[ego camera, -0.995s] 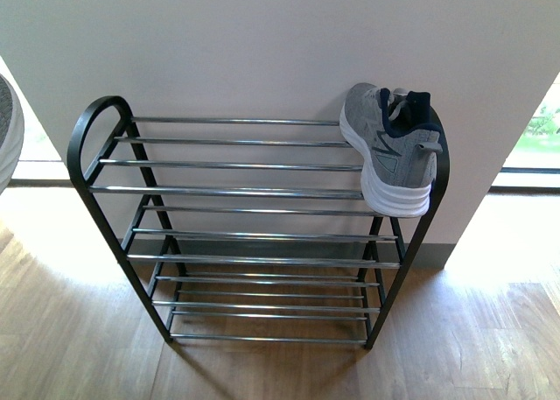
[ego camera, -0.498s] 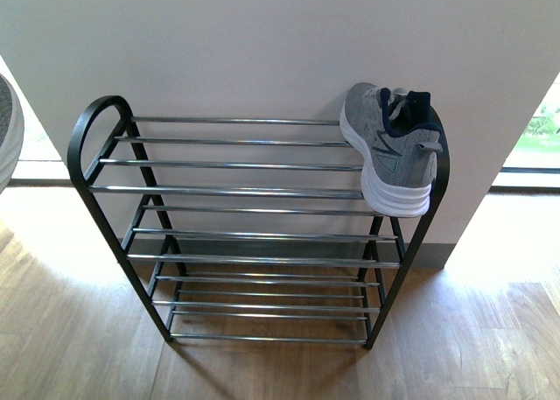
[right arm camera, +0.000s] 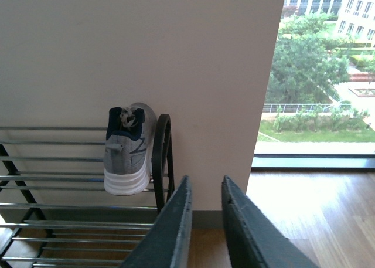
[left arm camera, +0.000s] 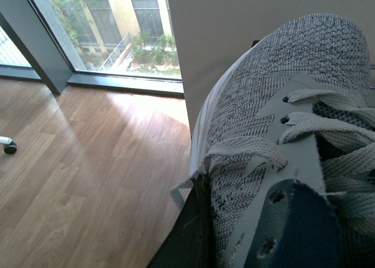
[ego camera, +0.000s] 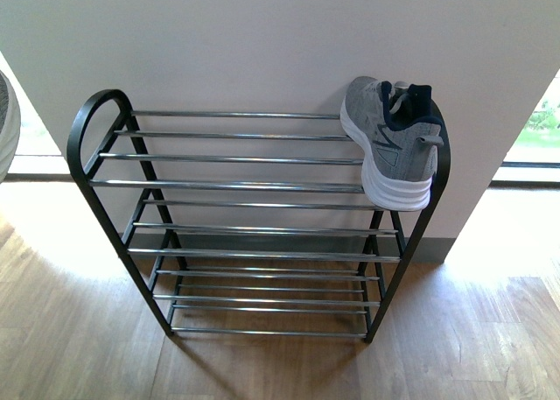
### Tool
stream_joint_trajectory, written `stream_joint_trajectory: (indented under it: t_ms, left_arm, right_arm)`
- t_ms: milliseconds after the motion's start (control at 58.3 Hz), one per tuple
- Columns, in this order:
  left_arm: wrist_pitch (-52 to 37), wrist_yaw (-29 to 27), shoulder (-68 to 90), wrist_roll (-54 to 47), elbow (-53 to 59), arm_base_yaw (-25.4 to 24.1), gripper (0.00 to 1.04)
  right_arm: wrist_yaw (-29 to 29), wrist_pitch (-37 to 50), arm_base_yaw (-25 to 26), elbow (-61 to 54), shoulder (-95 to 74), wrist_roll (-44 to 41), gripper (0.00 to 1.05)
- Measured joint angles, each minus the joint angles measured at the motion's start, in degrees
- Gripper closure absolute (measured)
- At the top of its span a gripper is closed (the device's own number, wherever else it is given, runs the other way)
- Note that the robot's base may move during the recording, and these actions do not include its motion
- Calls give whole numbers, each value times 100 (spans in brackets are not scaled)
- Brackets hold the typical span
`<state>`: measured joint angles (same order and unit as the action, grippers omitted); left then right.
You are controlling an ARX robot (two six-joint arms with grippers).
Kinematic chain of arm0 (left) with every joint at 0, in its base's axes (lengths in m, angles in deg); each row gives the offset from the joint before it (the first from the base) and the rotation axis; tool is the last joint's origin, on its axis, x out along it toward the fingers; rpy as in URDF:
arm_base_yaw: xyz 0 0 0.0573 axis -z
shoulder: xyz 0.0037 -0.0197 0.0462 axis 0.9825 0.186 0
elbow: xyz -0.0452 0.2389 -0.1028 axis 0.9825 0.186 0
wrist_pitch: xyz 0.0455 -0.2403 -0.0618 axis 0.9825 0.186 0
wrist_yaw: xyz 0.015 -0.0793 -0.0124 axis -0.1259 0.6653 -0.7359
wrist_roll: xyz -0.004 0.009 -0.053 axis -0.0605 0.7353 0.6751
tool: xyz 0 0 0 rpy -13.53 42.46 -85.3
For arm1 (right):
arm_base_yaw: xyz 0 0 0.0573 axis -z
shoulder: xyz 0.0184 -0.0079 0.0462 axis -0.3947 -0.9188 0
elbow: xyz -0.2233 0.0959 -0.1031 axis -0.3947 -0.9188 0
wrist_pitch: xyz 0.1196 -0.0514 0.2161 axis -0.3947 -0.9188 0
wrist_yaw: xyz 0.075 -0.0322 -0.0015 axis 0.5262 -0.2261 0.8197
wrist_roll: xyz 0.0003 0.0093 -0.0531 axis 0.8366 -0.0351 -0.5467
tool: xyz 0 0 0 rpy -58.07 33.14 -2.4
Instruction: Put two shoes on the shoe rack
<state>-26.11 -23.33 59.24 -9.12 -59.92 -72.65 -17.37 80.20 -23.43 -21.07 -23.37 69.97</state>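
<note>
Front view: a wood floor [ego camera: 70, 330] meets a white wall [ego camera: 262, 41]. The shoe rack [ego camera: 245, 185] stands against the wall, with one shoe [ego camera: 394, 146] on the right end of its top tier, heel overhanging the front bar.

Left wrist view: the other shoe [left arm camera: 281, 104] fills the frame, pinched at its side by the left gripper [left arm camera: 240, 233], with a window [left arm camera: 105, 27] beyond.

Right wrist view: the right gripper [right arm camera: 206, 183] points toward the rack's end, its fingers narrowly parted and empty.

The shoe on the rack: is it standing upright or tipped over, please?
Upright: the shoe sits sole-down on the rack's top bars, collar facing up, heel overhanging the front.
</note>
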Motion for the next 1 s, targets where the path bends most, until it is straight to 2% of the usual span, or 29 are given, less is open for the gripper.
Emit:
stream_joint_trajectory:
  t_ms: [69, 343, 360, 429, 481, 532, 618, 704, 841, 995]
  left_arm:
    - [0, 2, 0, 0, 0, 0, 103]
    - [2, -81, 0, 0, 0, -9, 103]
    - [39, -219, 35, 90, -13, 31, 103]
    - [621, -1338, 400, 710, -273, 369, 103]
    - [800, -1781, 758, 1235, -490, 533, 103]
    - [723, -1921, 1331, 1886, -778, 614, 103]
    - [527, -1808, 2269, 2677, -1322, 577, 103]
    - [315, -1436, 3464, 3169, -2197, 540, 103]
    - [293, -922, 5198, 3333, -3613, 667, 103]
    - [531, -691, 6725, 3309, -5099, 1067, 103]
  right_arm:
    - [0, 0, 0, 0, 2, 0, 69]
    - [17, -2, 7, 0, 7, 0, 27]
    - [17, -2, 7, 0, 7, 0, 25]
    - [-31, -11, 7, 0, 7, 2, 14]
    - [-33, -11, 7, 0, 9, 4, 8]
    - [-31, -11, 7, 0, 13, 2, 9]
    - [-20, -11, 9, 0, 11, 2, 9]
    - [-11, -11, 7, 0, 11, 2, 9]
    - [-11, -11, 7, 0, 11, 2, 9]
    - [-11, -11, 7, 0, 11, 2, 9]
